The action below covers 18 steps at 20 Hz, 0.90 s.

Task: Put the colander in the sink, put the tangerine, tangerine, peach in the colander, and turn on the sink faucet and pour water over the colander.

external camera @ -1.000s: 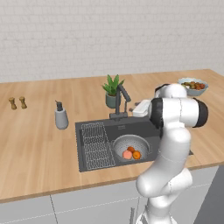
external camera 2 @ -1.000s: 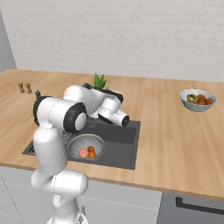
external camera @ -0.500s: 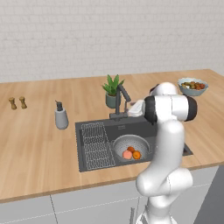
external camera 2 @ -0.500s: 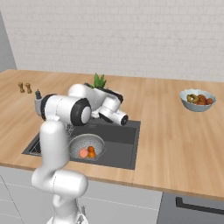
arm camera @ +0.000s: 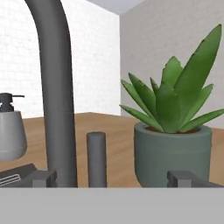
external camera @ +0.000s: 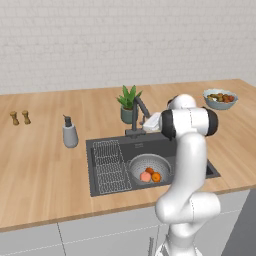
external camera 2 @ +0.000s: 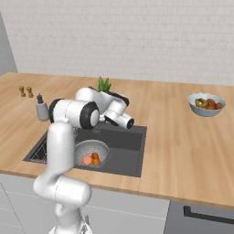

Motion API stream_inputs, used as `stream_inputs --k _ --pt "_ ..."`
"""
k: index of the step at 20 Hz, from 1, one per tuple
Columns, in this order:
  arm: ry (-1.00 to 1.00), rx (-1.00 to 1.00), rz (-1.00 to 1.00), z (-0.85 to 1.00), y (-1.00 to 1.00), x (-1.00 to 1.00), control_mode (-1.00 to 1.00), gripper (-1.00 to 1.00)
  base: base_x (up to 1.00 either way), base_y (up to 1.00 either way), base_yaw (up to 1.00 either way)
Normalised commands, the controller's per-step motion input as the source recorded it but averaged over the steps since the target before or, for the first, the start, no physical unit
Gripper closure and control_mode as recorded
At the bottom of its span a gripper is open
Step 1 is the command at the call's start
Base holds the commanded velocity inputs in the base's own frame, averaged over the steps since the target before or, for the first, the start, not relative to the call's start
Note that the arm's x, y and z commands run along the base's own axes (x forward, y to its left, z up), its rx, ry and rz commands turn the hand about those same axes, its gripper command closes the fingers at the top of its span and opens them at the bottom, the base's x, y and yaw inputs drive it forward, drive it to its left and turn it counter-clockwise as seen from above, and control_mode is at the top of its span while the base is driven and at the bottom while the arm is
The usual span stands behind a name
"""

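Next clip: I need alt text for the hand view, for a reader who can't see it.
Close up, the dark grey sink faucet rises just ahead of the hand, with its short upright lever between the two spread fingertips. A potted green plant stands to the right and a grey soap dispenser at the left edge, on a wooden counter before white walls.

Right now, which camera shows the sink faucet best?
The hand view: the sink faucet rises close and sharp beside its short lever. The left base view shows it small, and in the right base view the arm hides it.
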Motion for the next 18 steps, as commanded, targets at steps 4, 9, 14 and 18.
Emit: stream_inputs --k 4,9,14,18 --pt "-0.06 0.00 0.00 -0.14 0.03 0.33 -1.00 -1.00 0.00 0.00 0.00" --pt "-0.08 0.00 0.00 -0.10 0.07 0.23 -1.00 -1.00 0.00 0.00 0.00" --pt "-0.04 0.00 -0.01 -0.10 0.07 0.15 -1.00 1.00 0.00 0.00 0.00" --pt "-0.01 0.04 -0.02 -0.11 0.00 0.22 -1.00 1.00 0.00 0.00 0.00"
